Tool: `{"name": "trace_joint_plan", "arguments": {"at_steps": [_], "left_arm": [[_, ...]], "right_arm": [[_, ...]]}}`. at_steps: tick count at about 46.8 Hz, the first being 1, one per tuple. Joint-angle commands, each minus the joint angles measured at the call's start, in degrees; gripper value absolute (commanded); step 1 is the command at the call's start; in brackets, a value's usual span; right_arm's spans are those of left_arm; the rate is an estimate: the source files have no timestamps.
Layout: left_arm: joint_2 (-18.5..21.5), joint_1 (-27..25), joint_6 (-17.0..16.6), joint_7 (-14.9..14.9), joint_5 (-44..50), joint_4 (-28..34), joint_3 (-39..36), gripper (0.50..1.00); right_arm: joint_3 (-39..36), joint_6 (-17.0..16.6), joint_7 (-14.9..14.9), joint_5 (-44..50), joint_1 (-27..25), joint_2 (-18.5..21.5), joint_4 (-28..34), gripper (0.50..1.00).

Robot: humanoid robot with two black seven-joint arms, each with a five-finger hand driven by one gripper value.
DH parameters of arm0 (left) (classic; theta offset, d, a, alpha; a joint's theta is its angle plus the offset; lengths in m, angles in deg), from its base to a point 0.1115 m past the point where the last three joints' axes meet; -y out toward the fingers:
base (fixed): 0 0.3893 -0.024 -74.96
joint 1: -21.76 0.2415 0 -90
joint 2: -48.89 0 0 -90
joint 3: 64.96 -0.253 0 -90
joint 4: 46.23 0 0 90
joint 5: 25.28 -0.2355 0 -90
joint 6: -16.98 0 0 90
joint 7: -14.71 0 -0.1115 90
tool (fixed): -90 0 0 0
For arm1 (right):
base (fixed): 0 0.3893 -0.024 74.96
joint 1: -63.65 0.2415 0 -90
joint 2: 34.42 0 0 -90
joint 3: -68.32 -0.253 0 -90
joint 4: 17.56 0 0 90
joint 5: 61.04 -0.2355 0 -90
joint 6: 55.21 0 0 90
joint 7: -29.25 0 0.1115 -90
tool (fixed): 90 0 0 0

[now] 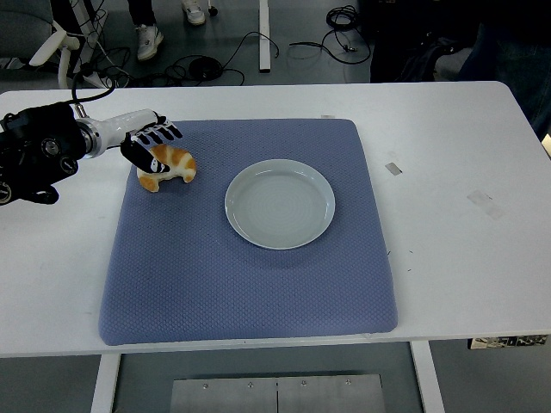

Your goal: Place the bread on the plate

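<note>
Croissant [169, 167], golden with paler ends, lies in the upper left of the frame on the far left corner of a blue-grey textured mat [250, 275], and the robot's left hand [146, 143] is right at its upper left side. That hand comes in from the left edge of the frame on a black arm [34, 153] with a white wrist section; its fingers [164, 133] are extended and slightly spread over the top of the croissant, with the thumb lower on the croissant's left side. Whether the fingers actually press on the pastry cannot be told from this view; they are not wrapped around it, and the croissant rests on the mat. To the right of the croissant, near but apart from it, sits a round pale plate [280, 243] with nothing on it, a little above the middle of the mat. The mat covers the centre of a white table [465, 258], whose near edge runs along the bottom of the frame. 2 small strips of tape [393, 168] lie on the bare tabletop to the right of the mat. Beyond the far edge of the table, at the top of the frame, dark floor shows with black cables [340, 19] and a person's white shoes [148, 39].
</note>
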Motion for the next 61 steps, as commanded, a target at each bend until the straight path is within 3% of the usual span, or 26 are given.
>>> {"name": "trace_joint_plan", "arguments": {"at_steps": [1, 23, 35, 56, 61], "left_arm": [[0.1, 0.0, 0.0, 0.0, 0.0, 0.0, -0.1, 0.793], [0.0, 0.9, -2.0, 0.0, -2.0, 0.1, -0.2, 0.792], [-0.1, 0.9, -2.3, 0.1, -2.3, 0.4, -0.2, 0.745], [-1.1, 1.4, -2.4, 0.1, -3.6, 0.6, -0.3, 0.739], [-1.0, 1.4, -2.3, 0.1, -3.6, 0.6, -0.3, 0.690]], "right_arm": [[0.0, 0.0, 0.0, 0.0, 0.0, 0.0, 0.0, 1.000], [0.0, 0.0, 0.0, 0.0, 0.0, 0.0, 0.0, 1.000], [0.0, 0.0, 0.0, 0.0, 0.0, 0.0, 0.0, 1.000], [0.0, 0.0, 0.0, 0.0, 0.0, 0.0, 0.0, 1.000], [0.0, 0.0, 0.0, 0.0, 0.0, 0.0, 0.0, 1.000]]}}
